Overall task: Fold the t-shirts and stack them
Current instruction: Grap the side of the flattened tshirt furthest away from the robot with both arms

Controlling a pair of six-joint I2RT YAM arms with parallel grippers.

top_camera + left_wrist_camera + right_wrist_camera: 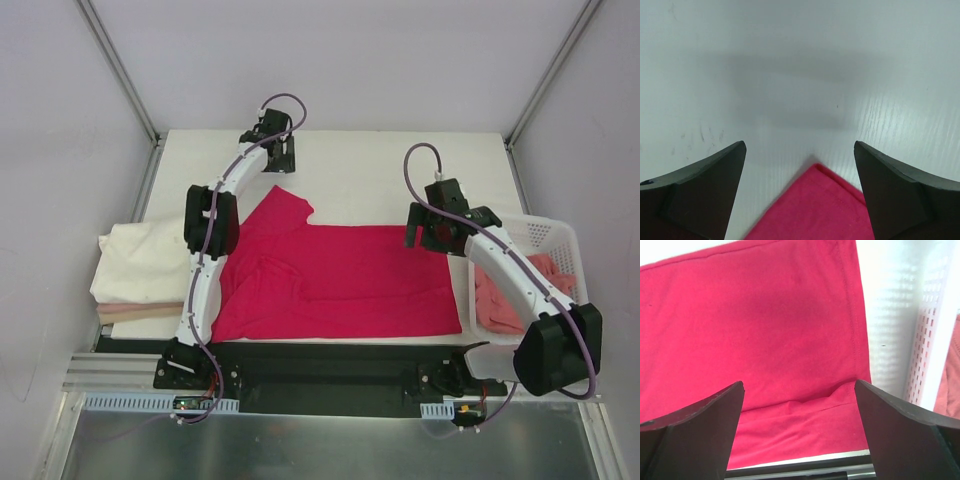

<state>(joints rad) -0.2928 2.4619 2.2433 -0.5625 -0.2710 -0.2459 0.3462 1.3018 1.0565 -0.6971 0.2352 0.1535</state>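
Note:
A crimson-pink t-shirt [340,275] lies spread flat on the middle of the white table. My left gripper [278,150] hangs at the far side, just beyond the shirt's upper sleeve corner [815,205]; in the left wrist view its jaws [800,145] stand open with that corner low between them, nothing held. Over the shirt's right hem hovers my right gripper [432,228], open and empty [800,383], above a wrinkled fold [840,395]. At the left edge sits a folded cream-white t-shirt [140,262] on a pale peach layer [140,312]. A salmon-pink t-shirt [500,300] fills the basket.
A white plastic mesh basket [545,235] stands at the table's right edge, its wall [932,330] close beside the right gripper. The black base rail [330,365] runs along the near edge. Metal frame posts rise at the back corners.

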